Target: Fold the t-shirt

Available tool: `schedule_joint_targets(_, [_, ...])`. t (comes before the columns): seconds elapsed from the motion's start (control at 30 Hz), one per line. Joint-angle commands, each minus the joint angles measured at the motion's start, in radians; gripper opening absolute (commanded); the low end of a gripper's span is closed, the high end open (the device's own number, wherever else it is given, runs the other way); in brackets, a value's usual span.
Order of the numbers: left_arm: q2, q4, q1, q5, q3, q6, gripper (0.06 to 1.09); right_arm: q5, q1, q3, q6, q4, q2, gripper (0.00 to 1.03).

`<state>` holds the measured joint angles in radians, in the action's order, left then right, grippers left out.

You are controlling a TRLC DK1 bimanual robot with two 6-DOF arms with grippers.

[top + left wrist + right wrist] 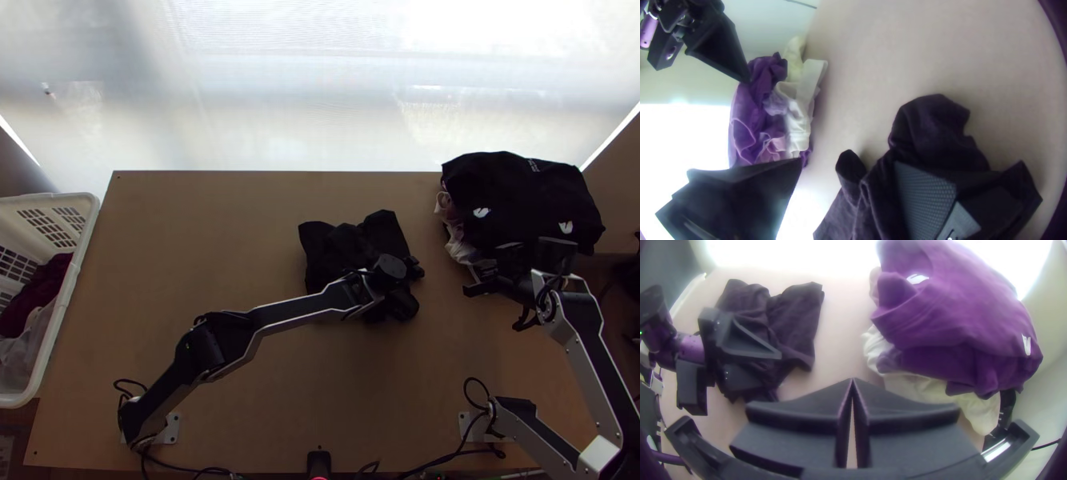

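Note:
The black t-shirt lies bunched near the middle of the table, its far edge in two lobes. Over its near right part is my left gripper. In the left wrist view this gripper stands open, one finger against the dark cloth, the other well apart from it. My right gripper is at the near edge of the clothes pile, right of the shirt. Seen from its own wrist, the right gripper is shut, fingertips together; the shirt lies apart from it.
A pile of dark and pale clothes sits at the table's far right corner. A white basket holding garments stands off the left edge. Bare tabletop stretches left of the shirt; cables run along the near edge.

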<state>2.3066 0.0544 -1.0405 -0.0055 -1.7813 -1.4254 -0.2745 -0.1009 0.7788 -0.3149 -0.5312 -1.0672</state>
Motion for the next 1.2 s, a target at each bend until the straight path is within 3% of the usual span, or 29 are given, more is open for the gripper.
schedule_joint_targets(0.0, [-0.001,0.022,-0.006,-0.027,-0.027,0.023,1.04,-0.006,-0.01,-0.015,0.004,-0.001,0.013,0.03])
schedule_joint_targets(0.23, [-0.075,-0.32,-0.004,-0.027,-0.05,0.039,1.04,-0.008,-0.008,-0.019,0.005,-0.001,0.015,0.03])
schedule_joint_targets(0.4, [-0.088,-0.536,-0.004,-0.03,-0.125,0.118,1.04,-0.008,-0.008,-0.038,0.005,-0.001,0.033,0.03])
schedule_joint_targets(0.67, [-0.168,-0.643,0.025,-0.04,-0.132,0.212,1.04,-0.009,-0.006,-0.047,-0.003,-0.026,0.075,0.03])
schedule_joint_targets(0.93, [-0.325,-0.697,0.119,-0.087,-0.13,0.476,1.04,-0.012,0.052,-0.041,0.022,-0.015,0.073,0.03])
schedule_joint_targets(1.17, [-0.438,-0.716,0.221,-0.087,0.025,0.764,0.98,-0.011,0.199,-0.001,0.08,0.016,0.029,0.03])
